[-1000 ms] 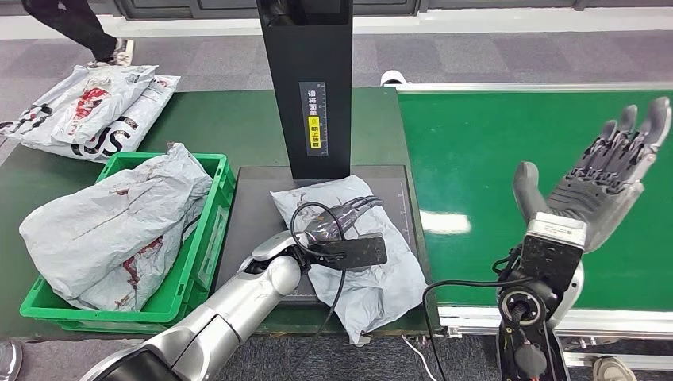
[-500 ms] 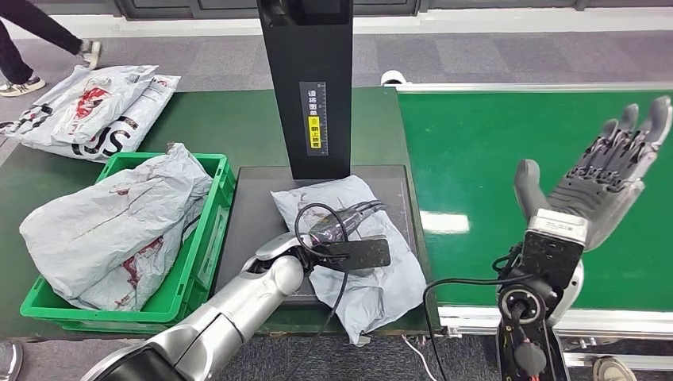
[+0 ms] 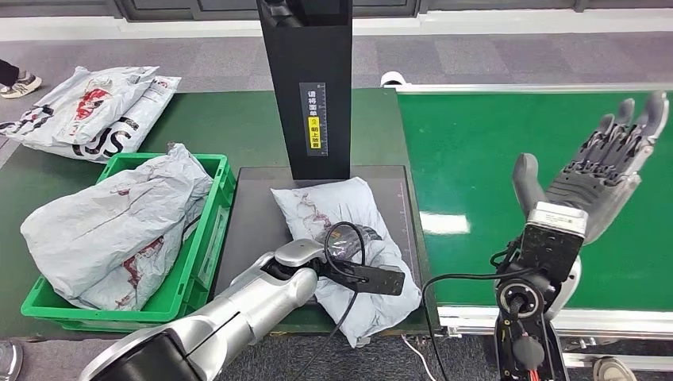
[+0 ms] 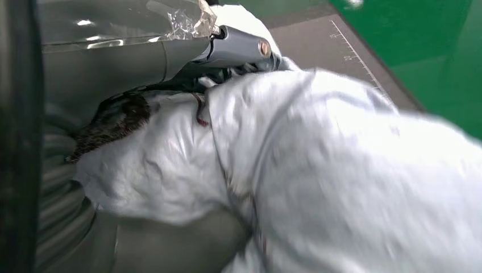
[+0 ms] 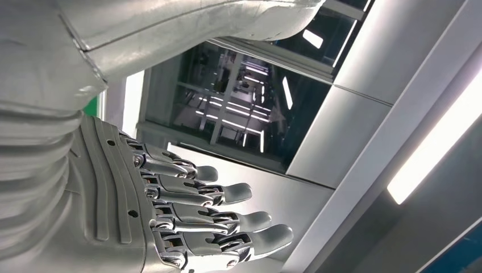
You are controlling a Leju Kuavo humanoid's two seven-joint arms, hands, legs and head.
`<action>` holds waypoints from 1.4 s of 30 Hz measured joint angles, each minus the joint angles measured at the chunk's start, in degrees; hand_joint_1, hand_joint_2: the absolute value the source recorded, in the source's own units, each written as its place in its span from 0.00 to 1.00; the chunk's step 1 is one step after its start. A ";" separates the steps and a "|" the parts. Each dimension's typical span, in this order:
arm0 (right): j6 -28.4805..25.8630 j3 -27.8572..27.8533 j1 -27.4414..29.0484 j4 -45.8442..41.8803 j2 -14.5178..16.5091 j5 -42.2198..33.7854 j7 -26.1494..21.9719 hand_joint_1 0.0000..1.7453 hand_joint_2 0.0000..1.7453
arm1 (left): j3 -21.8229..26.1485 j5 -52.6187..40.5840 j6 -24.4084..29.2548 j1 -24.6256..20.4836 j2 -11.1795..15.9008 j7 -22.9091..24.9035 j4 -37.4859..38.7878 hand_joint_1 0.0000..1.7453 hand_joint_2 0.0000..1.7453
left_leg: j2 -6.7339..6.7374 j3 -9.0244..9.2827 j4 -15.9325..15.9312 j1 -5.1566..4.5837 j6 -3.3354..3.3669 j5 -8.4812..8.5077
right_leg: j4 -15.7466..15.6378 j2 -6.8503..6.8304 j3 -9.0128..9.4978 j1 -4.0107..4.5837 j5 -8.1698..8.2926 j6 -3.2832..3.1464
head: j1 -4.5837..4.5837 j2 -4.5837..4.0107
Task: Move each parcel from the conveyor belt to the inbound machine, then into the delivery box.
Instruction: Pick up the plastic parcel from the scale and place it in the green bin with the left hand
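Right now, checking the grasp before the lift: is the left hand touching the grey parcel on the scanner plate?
Touching. In the left wrist view the left hand presses into the crumpled grey parcel, no gap between them.

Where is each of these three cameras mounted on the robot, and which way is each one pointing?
Head view: high on the body, facing forward and down at the inbound machine, green crate and conveyor belt; both arms show.
Left wrist view: behind the left hand, close on the grey parcel.
Right wrist view: behind the raised right hand, facing up at ceiling lights.
Shared: head and left wrist views both show the parcel; head and right wrist views both show the right hand.
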 joint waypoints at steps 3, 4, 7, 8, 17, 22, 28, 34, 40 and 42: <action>0.02 0.00 -0.06 0.17 0.02 -0.14 -0.10 0.00 1.00 | -1.55 -0.53 0.07 -0.92 -0.02 0.16 0.98 1.00 1.00 | 0.00 0.08 0.00 0.00 0.00 0.00 | 0.00 -0.01 0.09 0.00 0.00 0.00 | 0.00 0.01; 0.02 0.00 -0.07 0.23 0.02 -0.19 -0.14 0.00 1.00 | -1.90 -0.65 0.08 -1.16 -0.03 0.19 1.22 1.00 1.00 | 0.00 0.11 0.00 0.00 0.00 0.00 | 0.00 -0.01 0.12 0.00 0.00 0.00 | 0.00 0.01; 0.02 0.00 -0.07 0.35 0.03 -0.36 -0.28 0.00 1.00 | -2.64 -0.90 0.46 -1.62 -0.03 0.25 1.75 1.00 1.00 | 0.00 0.16 0.00 0.00 0.00 0.00 | 0.00 -0.01 0.18 0.00 0.00 0.00 | 0.00 0.00; 0.02 0.00 -0.07 0.35 0.03 -0.39 -0.35 0.00 1.00 | -2.77 -0.94 0.69 -1.67 -0.03 0.29 1.87 1.00 1.00 | 0.00 0.18 0.00 0.00 0.00 0.00 | 0.00 -0.01 0.19 0.00 0.00 0.00 | 0.00 0.00; -0.01 0.00 0.09 0.33 0.02 -0.39 -0.64 0.00 1.00 | -2.86 -0.89 4.26 -1.71 0.01 0.44 2.38 1.00 1.00 | 0.00 0.20 0.00 0.00 0.00 0.00 | 0.00 0.00 0.17 0.00 0.00 0.00 | 0.00 0.01; -0.16 -0.03 1.97 -0.98 0.02 0.44 -0.38 0.00 1.00 | -2.15 0.52 16.19 -2.00 0.47 -1.07 1.08 1.00 1.00 | -0.01 0.10 0.00 0.00 0.00 0.01 | 0.00 -0.01 0.06 0.00 0.00 0.00 | 0.00 0.01; -0.09 -0.19 3.32 -2.70 0.03 0.85 0.15 0.00 1.00 | -1.14 0.75 18.79 -2.69 1.15 -1.64 -1.30 1.00 1.00 | -0.01 0.06 0.00 -0.01 0.01 0.01 | 0.00 0.00 0.03 -0.01 0.00 0.00 | 0.00 0.01; -0.80 -1.04 4.47 -3.85 0.25 1.35 0.21 0.00 1.00 | 4.11 8.00 28.93 -1.43 2.26 -7.76 -8.66 1.00 1.00 | -0.04 -0.04 0.01 -0.01 0.01 0.01 | 0.00 0.00 -0.06 -0.01 0.00 0.00 | 0.00 -0.01; -1.35 -1.56 5.56 -4.20 0.25 -0.26 -0.58 0.00 1.00 | 12.74 18.91 35.08 1.74 5.29 -12.79 -29.30 1.00 1.00 | 0.03 -0.09 0.00 0.01 0.00 0.01 | 0.01 0.09 -0.17 0.00 0.00 0.00 | 0.00 0.01; -1.56 -1.75 5.88 -4.19 0.15 -1.06 -1.26 0.00 1.00 | 15.30 20.74 37.54 2.85 6.51 -13.90 -35.97 1.00 1.00 | 0.03 -0.10 -0.02 0.03 0.00 0.01 | 0.01 0.08 -0.17 0.01 -0.01 -0.01 | 0.00 0.00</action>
